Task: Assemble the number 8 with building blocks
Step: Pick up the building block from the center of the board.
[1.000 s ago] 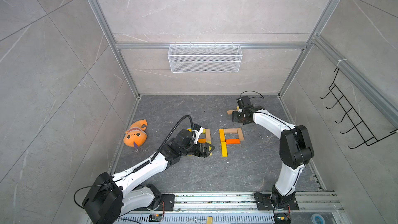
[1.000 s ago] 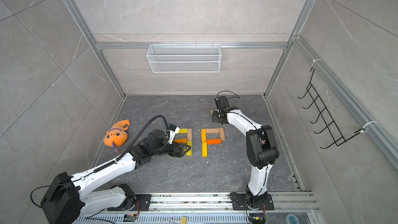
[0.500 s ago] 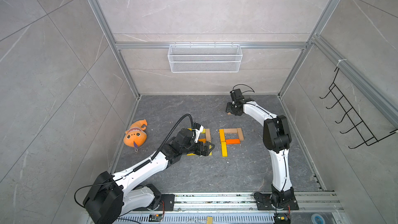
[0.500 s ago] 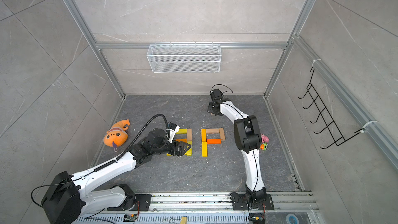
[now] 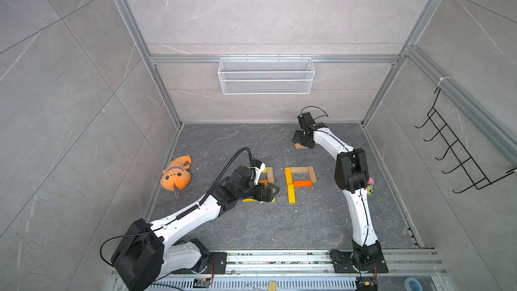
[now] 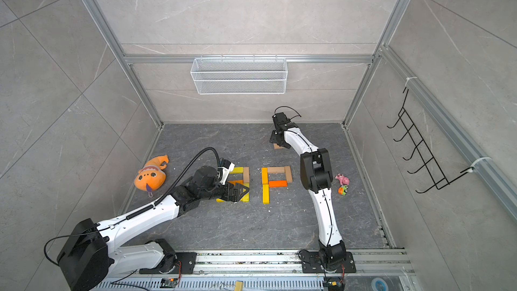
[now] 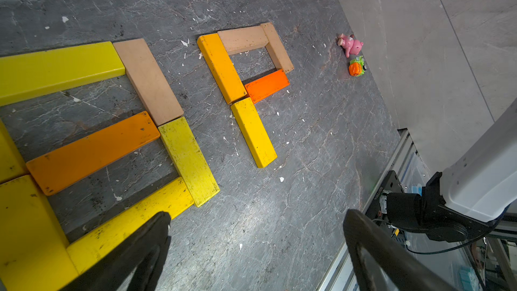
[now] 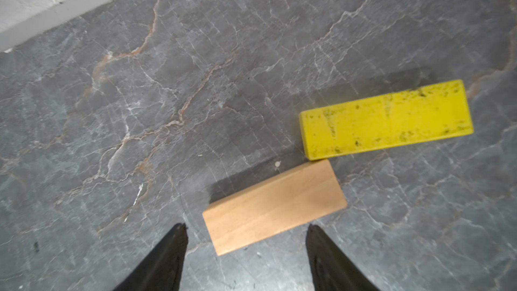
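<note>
Hovering right arm (image 5: 330, 140) over tan block (image 8: 274, 207)

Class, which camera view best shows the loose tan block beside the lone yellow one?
Right wrist view: the tan block lies whole and close. Both top views show only its edge under the right gripper. The left wrist view misses it.

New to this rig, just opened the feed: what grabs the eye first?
Two bright block shapes sit mid-floor: an eight-like figure and a P-shaped figure beside it. An orange plush toy lies by the left wall; the right gripper, jaws open, hovers over a loose tan block near the back wall.
</note>
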Controlling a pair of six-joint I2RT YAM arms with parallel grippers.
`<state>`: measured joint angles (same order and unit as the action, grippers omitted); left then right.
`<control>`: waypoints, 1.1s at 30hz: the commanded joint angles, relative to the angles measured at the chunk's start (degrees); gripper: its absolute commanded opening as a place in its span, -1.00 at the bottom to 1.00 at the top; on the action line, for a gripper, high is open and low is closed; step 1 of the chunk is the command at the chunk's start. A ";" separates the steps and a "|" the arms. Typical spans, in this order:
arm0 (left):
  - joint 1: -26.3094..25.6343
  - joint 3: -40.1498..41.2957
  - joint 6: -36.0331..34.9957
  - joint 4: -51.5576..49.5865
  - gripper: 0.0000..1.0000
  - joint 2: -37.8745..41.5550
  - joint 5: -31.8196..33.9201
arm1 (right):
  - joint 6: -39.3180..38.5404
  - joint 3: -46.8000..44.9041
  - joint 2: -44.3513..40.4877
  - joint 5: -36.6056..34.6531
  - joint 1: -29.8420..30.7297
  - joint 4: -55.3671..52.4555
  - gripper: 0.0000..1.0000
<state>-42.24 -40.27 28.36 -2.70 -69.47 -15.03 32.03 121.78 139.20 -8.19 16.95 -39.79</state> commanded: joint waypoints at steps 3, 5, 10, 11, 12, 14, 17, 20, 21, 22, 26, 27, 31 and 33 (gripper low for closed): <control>-0.20 -2.52 -0.33 -0.46 0.99 -0.10 0.98 | 1.47 4.78 3.82 -1.65 -0.08 -5.07 0.42; -0.14 -2.79 -0.34 -0.46 0.99 -0.53 0.98 | 1.69 6.59 4.92 -1.83 -0.25 -6.20 0.42; -0.16 -3.32 -0.24 0.00 0.99 -1.67 0.66 | 1.63 10.45 7.29 -2.10 -0.39 -8.54 0.42; -0.17 -3.41 -0.24 0.06 0.99 -1.80 0.61 | 1.72 11.50 7.49 -2.27 -0.34 -9.26 0.42; -0.18 -3.49 -0.24 0.04 0.99 -1.96 0.62 | 1.66 12.37 8.68 -2.41 -0.47 -9.94 0.42; -0.20 -3.59 -0.32 -0.07 0.99 -2.17 0.62 | 1.80 13.75 9.94 -2.55 -0.43 -10.98 0.41; -0.19 -3.59 -0.45 -0.03 0.99 -2.24 0.75 | 1.75 13.96 10.38 -2.62 -0.47 -11.40 0.41; -0.16 -3.67 -0.46 -0.04 0.99 -2.32 0.80 | 1.88 12.02 9.55 -3.11 -0.50 -10.41 0.38; -0.18 -3.68 -0.51 -0.03 0.99 -2.30 0.86 | 1.91 11.08 9.18 -2.98 -0.58 -9.80 0.38; -0.16 -3.67 -0.50 -0.03 0.99 -2.27 0.79 | 1.96 10.46 8.82 -2.83 -0.66 -9.49 0.38; -0.15 -3.59 -0.46 0.14 0.99 -2.44 0.73 | 1.62 9.17 8.17 -2.78 -0.61 -9.35 0.37; -0.18 -3.59 -0.43 0.15 0.99 -2.44 0.62 | 1.54 8.44 8.11 -2.88 -0.67 -9.06 0.37; -0.18 -3.34 -0.35 0.41 0.99 -2.31 0.53 | 0.52 7.77 8.16 -3.87 -0.76 -9.89 0.36; -0.18 -3.15 -0.24 0.50 0.99 -2.10 0.53 | 0.10 6.58 6.10 -4.70 -0.70 -9.68 0.35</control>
<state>-42.24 -41.56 28.34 -3.18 -71.61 -14.87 32.77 131.46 146.08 -12.45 16.69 -45.60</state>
